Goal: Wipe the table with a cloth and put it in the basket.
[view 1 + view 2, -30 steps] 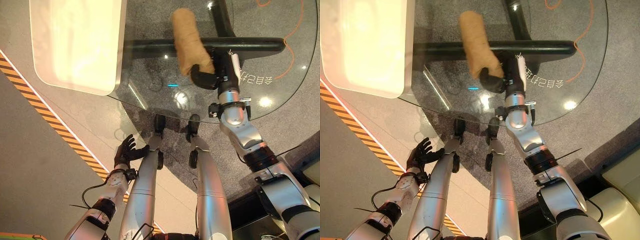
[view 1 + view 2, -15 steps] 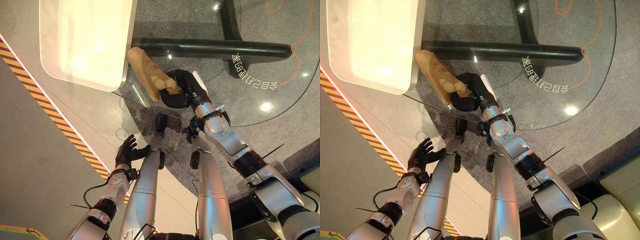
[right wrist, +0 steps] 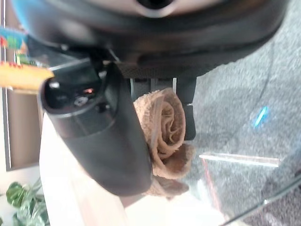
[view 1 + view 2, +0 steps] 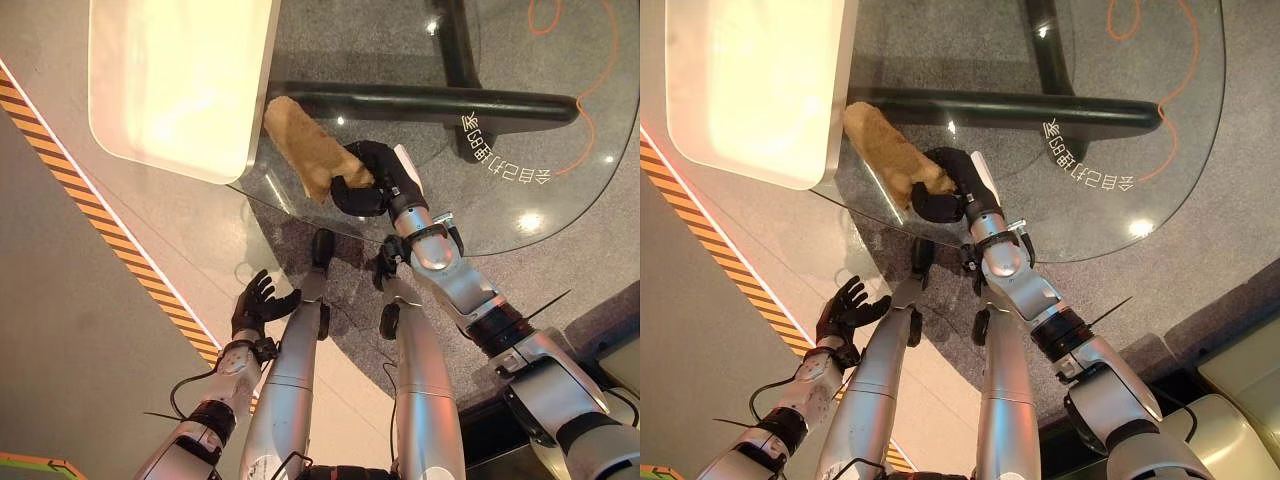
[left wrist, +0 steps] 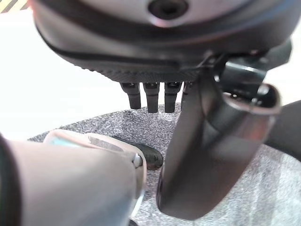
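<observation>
A tan cloth lies stretched on the round glass table, near its left edge beside a white tray. My right hand is shut on the cloth's near end; in the right wrist view the bunched cloth sits between its thumb and curled fingers. My left hand hangs low by my side, below the table's level, with its fingers relaxed and nothing in it; its wrist view shows the fingers straight over the grey floor.
A white rectangular tray sits on the glass table on the left. Black table legs show through the glass. An orange line is printed on the glass at the far right. A yellow-and-black striped line crosses the floor at the left.
My right hand has dragged the cloth across the glass from the middle to the left edge by the white tray, then shifted slightly right. The left hand has stayed put.
</observation>
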Robot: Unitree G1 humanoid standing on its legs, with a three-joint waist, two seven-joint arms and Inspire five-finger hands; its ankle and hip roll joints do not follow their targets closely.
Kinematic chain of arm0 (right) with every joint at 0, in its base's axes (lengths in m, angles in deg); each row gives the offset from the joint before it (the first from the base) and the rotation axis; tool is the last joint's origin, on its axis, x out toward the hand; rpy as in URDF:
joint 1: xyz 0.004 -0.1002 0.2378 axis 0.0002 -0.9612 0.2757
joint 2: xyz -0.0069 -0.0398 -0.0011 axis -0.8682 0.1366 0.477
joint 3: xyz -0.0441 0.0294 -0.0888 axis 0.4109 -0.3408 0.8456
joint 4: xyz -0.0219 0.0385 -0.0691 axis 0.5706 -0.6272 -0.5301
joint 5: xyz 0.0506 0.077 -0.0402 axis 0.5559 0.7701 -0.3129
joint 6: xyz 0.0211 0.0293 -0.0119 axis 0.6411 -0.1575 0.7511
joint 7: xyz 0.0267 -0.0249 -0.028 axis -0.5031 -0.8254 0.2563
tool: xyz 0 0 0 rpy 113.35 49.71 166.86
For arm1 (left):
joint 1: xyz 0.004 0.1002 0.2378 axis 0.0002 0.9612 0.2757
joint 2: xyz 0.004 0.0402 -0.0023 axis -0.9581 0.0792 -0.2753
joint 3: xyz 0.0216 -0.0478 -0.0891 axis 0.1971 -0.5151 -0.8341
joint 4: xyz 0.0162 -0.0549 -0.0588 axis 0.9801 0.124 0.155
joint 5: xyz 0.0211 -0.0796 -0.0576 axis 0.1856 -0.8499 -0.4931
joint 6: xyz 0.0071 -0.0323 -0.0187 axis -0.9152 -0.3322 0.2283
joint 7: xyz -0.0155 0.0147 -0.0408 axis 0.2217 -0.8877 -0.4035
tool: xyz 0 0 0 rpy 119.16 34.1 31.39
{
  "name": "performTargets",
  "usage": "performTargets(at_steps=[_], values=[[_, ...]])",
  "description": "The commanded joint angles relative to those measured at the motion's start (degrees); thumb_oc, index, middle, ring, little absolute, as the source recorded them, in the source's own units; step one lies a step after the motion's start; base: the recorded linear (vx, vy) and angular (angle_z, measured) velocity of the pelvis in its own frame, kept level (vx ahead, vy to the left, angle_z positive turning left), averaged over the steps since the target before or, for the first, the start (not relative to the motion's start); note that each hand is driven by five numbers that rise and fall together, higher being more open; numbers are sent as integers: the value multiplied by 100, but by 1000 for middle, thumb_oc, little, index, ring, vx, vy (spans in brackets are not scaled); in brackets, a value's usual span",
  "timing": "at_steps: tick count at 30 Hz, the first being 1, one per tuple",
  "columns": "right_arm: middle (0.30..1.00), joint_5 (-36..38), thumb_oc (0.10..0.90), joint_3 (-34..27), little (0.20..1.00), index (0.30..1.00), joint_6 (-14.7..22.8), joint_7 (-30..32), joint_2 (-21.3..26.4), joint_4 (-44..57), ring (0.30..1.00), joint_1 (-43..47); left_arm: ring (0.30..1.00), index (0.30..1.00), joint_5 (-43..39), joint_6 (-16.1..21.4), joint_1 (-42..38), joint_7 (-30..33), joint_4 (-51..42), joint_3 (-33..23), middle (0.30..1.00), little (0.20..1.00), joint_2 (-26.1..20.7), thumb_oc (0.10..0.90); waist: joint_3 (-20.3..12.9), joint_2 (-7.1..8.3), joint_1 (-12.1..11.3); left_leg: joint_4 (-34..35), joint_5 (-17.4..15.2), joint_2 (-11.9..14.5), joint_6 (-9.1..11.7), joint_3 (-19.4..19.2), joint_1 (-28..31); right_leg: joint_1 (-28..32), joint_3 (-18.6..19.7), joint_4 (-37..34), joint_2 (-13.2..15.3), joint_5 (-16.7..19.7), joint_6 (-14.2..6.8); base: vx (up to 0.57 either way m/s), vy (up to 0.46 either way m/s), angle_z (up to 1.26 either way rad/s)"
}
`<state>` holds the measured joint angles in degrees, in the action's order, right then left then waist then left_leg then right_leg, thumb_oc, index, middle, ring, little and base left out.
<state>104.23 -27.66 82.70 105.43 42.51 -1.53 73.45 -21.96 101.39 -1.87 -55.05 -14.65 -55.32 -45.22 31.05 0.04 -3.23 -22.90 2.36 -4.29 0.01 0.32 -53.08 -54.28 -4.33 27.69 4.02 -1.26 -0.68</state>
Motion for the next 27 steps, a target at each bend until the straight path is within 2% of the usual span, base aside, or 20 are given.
performTargets(at_steps=[1, 14, 17, 25, 27], values=[[300, 122, 100, -369, 200, 300, 654, -29, -58, 1000, 300, -58, 900, 900, -268, 292, 935, -201, -373, -209, 900, 900, 84, 800, -125, -269, -81, 9, -356, -159, -292, -151, 396, 285, -222, -426, -250, 243, -79, -52, -38, -1], [300, 44, 100, -831, 200, 300, 693, -162, -9, 1364, 300, -665, 900, 900, -976, 233, 1430, -1110, -693, -674, 900, 900, 49, 800, -125, -304, -100, 326, -330, -129, -231, -108, 1396, 1309, -323, -524, -225, 7, -26, -39, -52, -1], [300, 30, 100, -954, 200, 300, 719, -212, 54, 1576, 300, -890, 900, 900, -1209, 178, 1629, -1480, -1063, -779, 900, 900, -24, 800, -125, -330, -105, 350, -350, -131, -228, -82, 1596, 1535, -343, -563, -207, -38, -16, -17, -46, 0], [300, 95, 100, -1340, 200, 300, 1001, -322, 143, 2291, 300, -1572, 900, 900, -1954, -4, 2134, -1934, -2954, -827, 900, 900, -266, 800, -125, -378, -93, 368, -391, -168, -260, -36, 1917, 1943, -370, -643, -176, -97, 13, -7, -23, 2], [300, 117, 100, -1452, 200, 300, 1129, -334, 180, 2524, 300, -1786, 900, 900, -2192, -99, 2229, -2229, -3448, -841, 900, 900, -322, 800, -125, -376, -70, 328, -413, -171, -274, -43, 1937, 1996, -373, -640, -163, -103, 16, 0, 0, 0]])
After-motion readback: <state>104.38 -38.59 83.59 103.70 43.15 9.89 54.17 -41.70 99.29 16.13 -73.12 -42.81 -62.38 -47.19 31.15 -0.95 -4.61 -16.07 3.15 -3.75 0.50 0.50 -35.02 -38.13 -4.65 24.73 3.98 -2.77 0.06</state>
